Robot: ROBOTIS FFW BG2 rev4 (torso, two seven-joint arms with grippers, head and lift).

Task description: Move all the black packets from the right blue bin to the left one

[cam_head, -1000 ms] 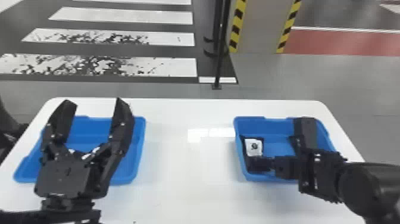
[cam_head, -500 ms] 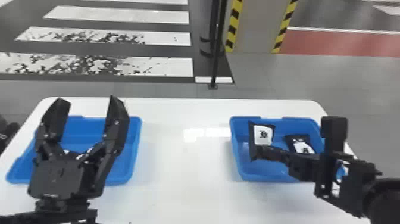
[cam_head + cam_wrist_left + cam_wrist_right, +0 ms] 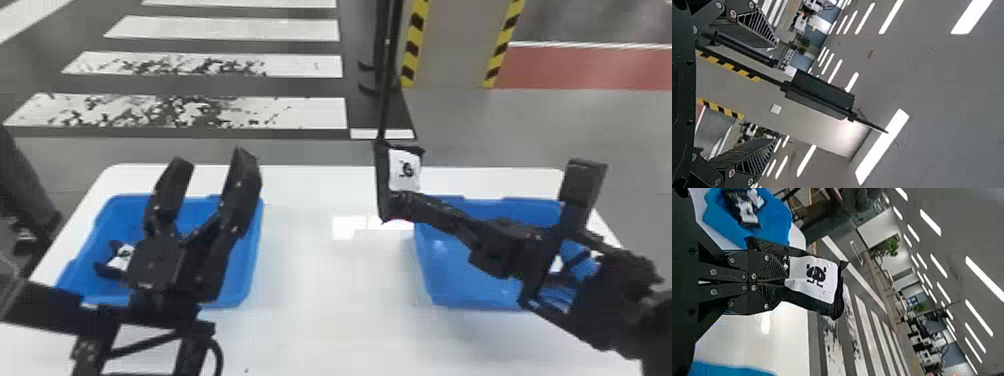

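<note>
In the head view my right gripper (image 3: 395,202) holds a black packet (image 3: 405,170) with a white label, raised beside the left edge of the right blue bin (image 3: 430,280). The right wrist view shows that gripper (image 3: 777,281) shut on the end of the packet (image 3: 815,276). More packets (image 3: 746,211) lie in the right bin (image 3: 775,211). My left gripper (image 3: 210,160) stands open above the left blue bin (image 3: 252,250), its fingers apart in the left wrist view (image 3: 775,92) too. Another black packet (image 3: 120,257) rests in the left bin, partly behind the left gripper.
Both bins stand on a white table (image 3: 320,300), with bare tabletop between them. Behind the table's far edge rises a thin black pole (image 3: 385,100) on the floor, near a pillar with yellow and black stripes (image 3: 412,55).
The right gripper has lifted the packet out of the right bin and carried it up and leftward. The left gripper stays open over the left bin, shifted slightly.
</note>
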